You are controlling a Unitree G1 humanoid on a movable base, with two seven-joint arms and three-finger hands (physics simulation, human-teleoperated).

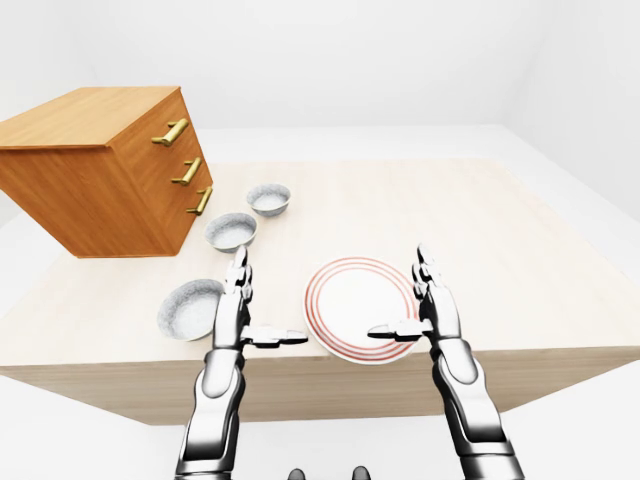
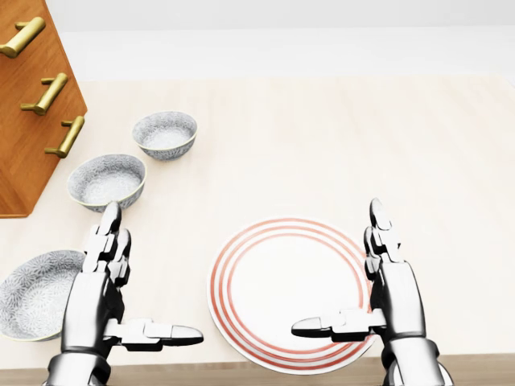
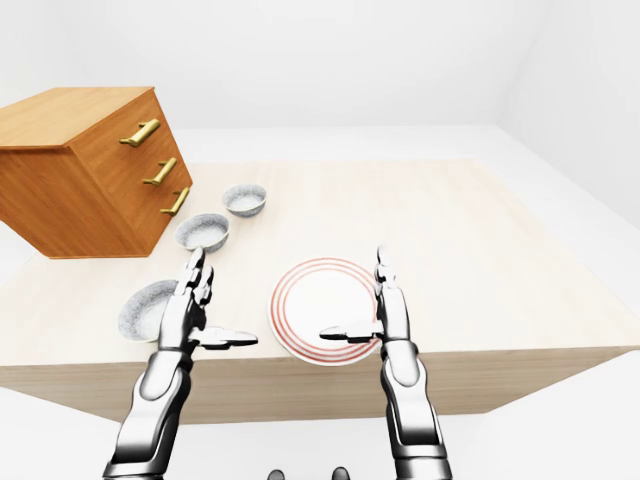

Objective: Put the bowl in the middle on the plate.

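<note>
Leftward, chest (image 2: 24, 121) and nearest bowl (image 2: 32, 293) cut off, left hand (image 2: 92, 297), right hand (image 2: 394, 297) both spread wide

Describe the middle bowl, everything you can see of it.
The middle bowl is round, grey-speckled with a pale rim, ceramic-looking, upright and empty. It sits on the table between the upper bowl and the lower bowl, right of the drawer cabinet in the head view, apart from the plate. The open left hand stands just below it; nothing grips it.
</note>
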